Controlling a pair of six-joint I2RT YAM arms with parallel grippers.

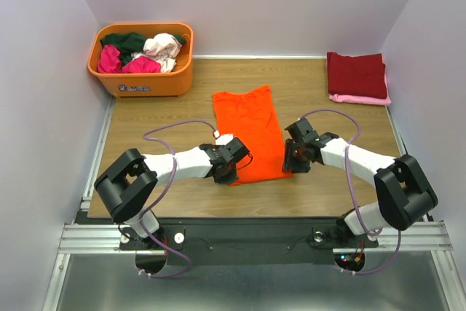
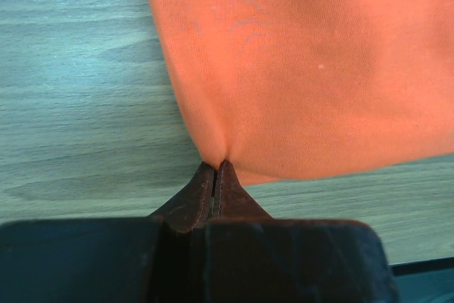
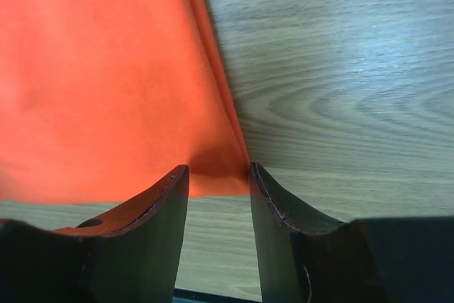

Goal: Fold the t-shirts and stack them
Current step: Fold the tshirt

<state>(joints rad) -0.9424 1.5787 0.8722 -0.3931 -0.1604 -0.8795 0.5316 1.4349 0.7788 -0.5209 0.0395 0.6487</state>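
A bright orange t-shirt (image 1: 249, 130) lies folded lengthwise in the middle of the table. My left gripper (image 1: 231, 167) is shut on its near left corner; in the left wrist view the shirt (image 2: 305, 69) puckers into the closed gripper (image 2: 216, 168). My right gripper (image 1: 289, 163) is open at the near right corner. In the right wrist view the gripper (image 3: 218, 172) straddles that corner of the shirt (image 3: 99, 83) without pinching it. A dark red shirt (image 1: 356, 74) lies folded on a pink one (image 1: 364, 99) at the back right.
An orange plastic tub (image 1: 145, 78) at the back left holds several crumpled shirts, dark green (image 1: 124, 41), magenta (image 1: 110, 60) and whitish-pink (image 1: 164, 47). White walls enclose the wooden table (image 1: 160, 114) on three sides. A metal rail (image 1: 247, 237) runs along the near edge.
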